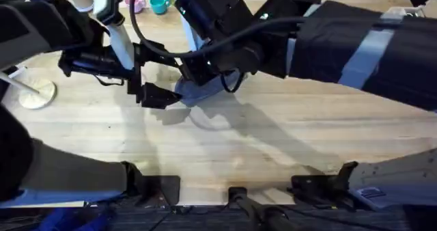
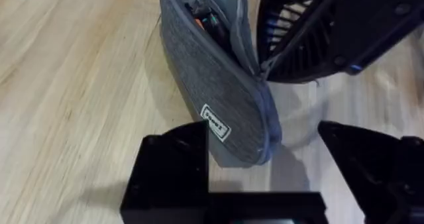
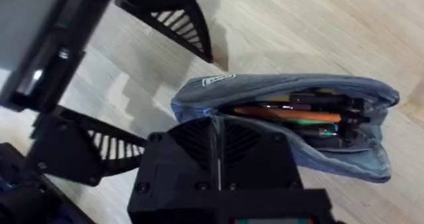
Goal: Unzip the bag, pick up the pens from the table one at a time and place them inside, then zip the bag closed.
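Overhead view: the bag (image 1: pixel 201 89) hangs above the table (image 1: pixel 287 135) near centre, at roughly 11 o'clock from the middle of the near edge, both arms converging on it. Right wrist view shows the mouth unzipped and gaping, orange pens (image 3: pixel 285 112) already lying inside, parallel to the bag's long axis. Right gripper (image 3: pixel 218 128) is pinching the bag's near lip at the zip-end corner. Left gripper (image 2: pixel 265 177) is spread wide, the bag's closed end sitting between its fingers, not clamped. Long axis runs straight away from the left fingers, toward 12 o'clock in its view. Probably zip-closing comes next; the right arm is nearer the slider, though I can't make the slider out.
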Available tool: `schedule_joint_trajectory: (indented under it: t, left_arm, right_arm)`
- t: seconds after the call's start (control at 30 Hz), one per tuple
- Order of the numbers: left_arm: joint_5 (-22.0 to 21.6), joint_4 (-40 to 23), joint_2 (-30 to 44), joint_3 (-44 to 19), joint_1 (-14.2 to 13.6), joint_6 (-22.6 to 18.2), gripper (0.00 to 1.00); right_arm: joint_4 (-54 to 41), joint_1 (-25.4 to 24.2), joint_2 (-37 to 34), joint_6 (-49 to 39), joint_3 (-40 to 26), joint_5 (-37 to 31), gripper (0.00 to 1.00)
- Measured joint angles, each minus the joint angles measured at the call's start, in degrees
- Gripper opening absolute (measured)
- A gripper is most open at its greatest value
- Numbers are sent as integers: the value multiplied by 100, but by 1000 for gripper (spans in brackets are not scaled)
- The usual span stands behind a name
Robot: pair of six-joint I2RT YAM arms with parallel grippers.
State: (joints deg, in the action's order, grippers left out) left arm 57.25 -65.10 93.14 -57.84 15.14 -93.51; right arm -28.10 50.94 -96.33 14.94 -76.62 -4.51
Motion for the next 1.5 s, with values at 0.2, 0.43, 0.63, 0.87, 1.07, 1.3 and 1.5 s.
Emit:
schedule_joint_trajectory:
  t: [0.2,0.43,0.63,0.87,1.07,1.3,1.5]
  left_arm:
    - [3,289,285,0,-233,3,995]
    - [15,562,356,0,-398,6,726]
    - [29,592,356,-2,-402,4,52]
    - [62,597,356,-2,-402,5,44]
    - [156,603,356,-7,-402,6,43]
    - [320,651,356,-35,-442,6,43]
    - [296,643,356,-35,-450,5,43]
  right_arm:
    - [4,0,-1,0,0,0,31]
    - [13,0,-1,0,2,0,31]
    - [37,-7,1,0,2,0,31]
    - [32,-53,-1,-8,2,23,31]
    - [-12,-405,-1,-291,2,238,31]
    - [-119,-1002,-1,-650,2,640,32]
    - [-307,-1619,-1,-792,2,644,33]
